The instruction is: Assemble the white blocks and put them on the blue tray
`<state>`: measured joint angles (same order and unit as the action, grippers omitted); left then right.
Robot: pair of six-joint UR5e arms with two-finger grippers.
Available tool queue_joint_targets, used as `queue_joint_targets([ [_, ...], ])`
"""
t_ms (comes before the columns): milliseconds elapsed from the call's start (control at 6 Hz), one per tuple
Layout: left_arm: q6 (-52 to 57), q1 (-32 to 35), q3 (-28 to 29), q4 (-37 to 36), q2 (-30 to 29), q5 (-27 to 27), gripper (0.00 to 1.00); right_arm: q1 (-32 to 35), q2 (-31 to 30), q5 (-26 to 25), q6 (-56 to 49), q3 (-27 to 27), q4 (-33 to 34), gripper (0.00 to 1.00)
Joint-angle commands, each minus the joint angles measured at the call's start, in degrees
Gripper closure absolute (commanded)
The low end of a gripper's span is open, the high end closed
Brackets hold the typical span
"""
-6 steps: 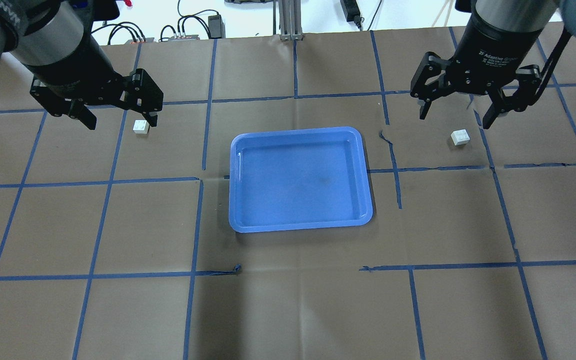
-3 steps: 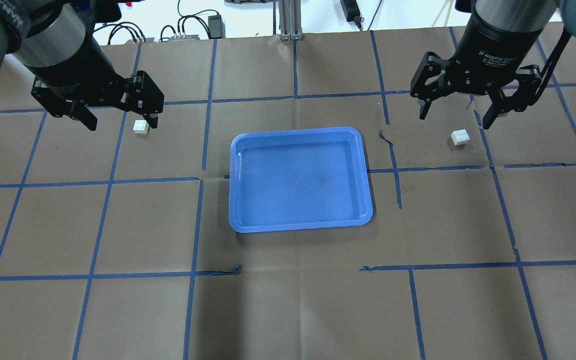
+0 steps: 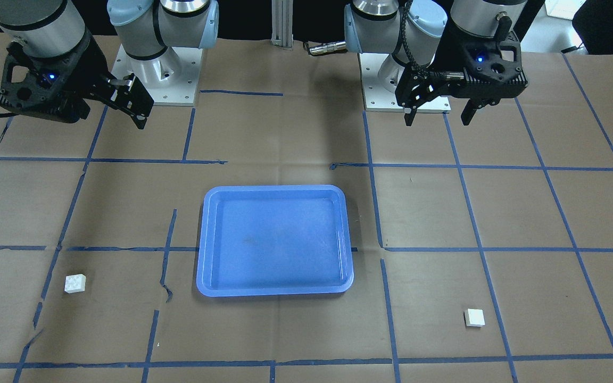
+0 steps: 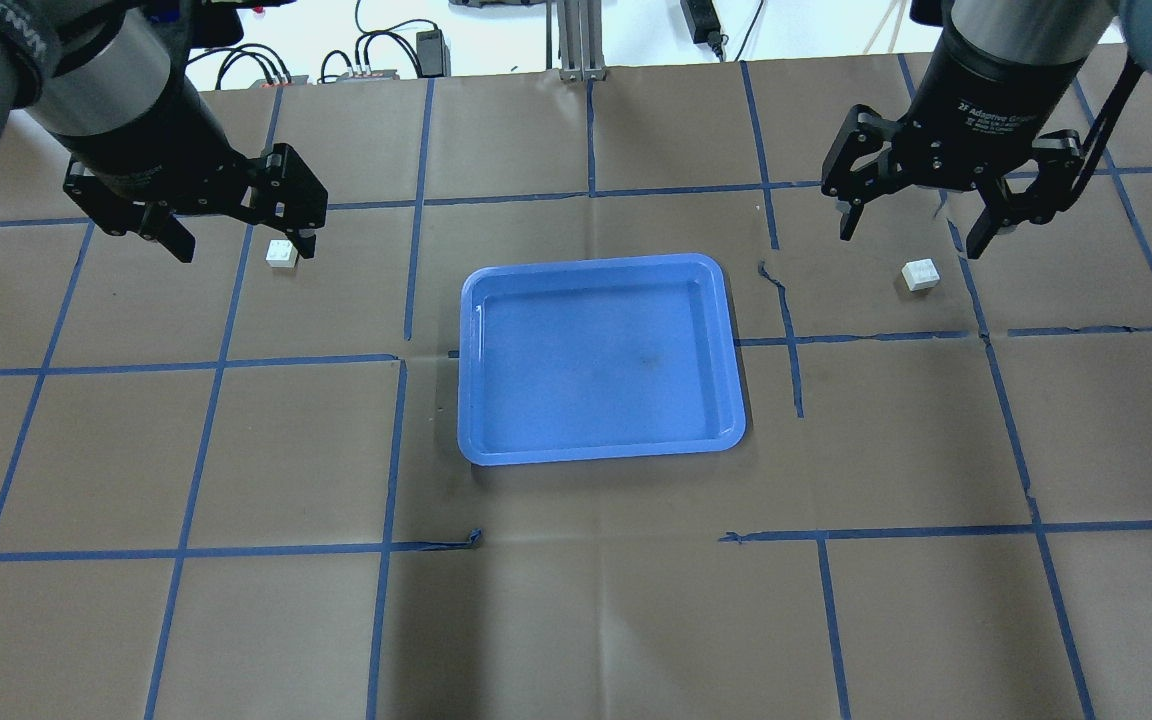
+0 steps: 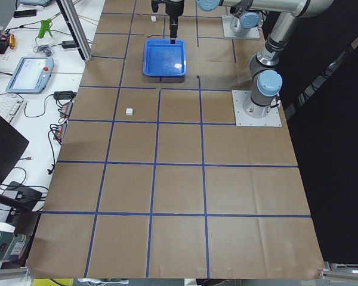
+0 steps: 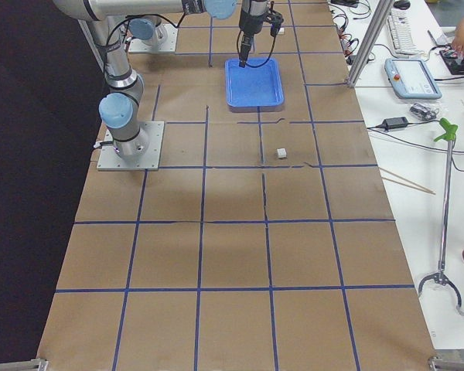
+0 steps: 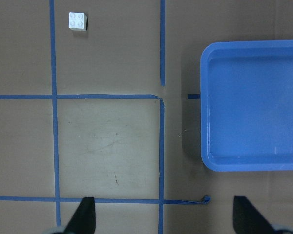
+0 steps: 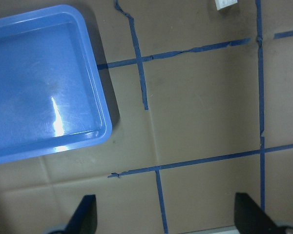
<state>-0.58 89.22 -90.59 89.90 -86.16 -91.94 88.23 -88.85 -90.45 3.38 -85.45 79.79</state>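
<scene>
**Item 1.** First white block [image 4: 281,254]: upper left of the overhead view, flat on the bench [image 4: 576,620], studs up. Only the left wrist view resolves its four studs, with the first white block [image 7: 78,21] at that frame's upper left.

**Item 2.** Second white block [image 4: 920,274]: upper right of the overhead view, on the bench, turned slightly against the blue tape lines [image 4: 393,450]. The right wrist view crops it at the top edge.

**Item 3.** Blue tray [image 4: 596,360]: centre of the overhead view, between the two blocks and well apart from both. A glare streak on its floor shows only in the right wrist view.

**Item 4.** Left pincer [image 4: 246,250]: upper left of the overhead view, fingers spread wide, nothing between them. Overhead, one fingertip appears just beside the first block. The left wrist view corrects this: both fingertips [image 7: 85,214] sit at the bottom edge, the block far off at the top. The front-facing view agrees, with the pincer at upper right and the block at lower right.

**Item 5.** Right pincer [image 4: 911,240]: upper right of the overhead view, fingers spread wide, nothing between them, the second block showing just below it. In the right wrist view the fingertips [image 8: 85,214] lie at the bottom edge, well apart from that block.
</scene>
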Motion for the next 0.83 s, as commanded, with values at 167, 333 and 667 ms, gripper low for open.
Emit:
queue_joint_targets([
  [167, 7.66, -7.72, 0.14, -2.78, -5.82, 0.09, 0.01, -1.47, 0.61, -0.17, -26.24, 0.03, 0.72, 0.00],
  [333, 7.96, -9.40, 0.58, -6.46, -11.52, 0.09, 0.01, -4.53, 1.48, 0.09, -38.59, -0.06, 1.41, 0.00],
  [667, 16.85, -12.48, 0.07, -17.68, -21.37, 0.18, 0.01, -10.68, 4.37, 0.53, -66.44, -0.06, 4.92, 0.00],
])
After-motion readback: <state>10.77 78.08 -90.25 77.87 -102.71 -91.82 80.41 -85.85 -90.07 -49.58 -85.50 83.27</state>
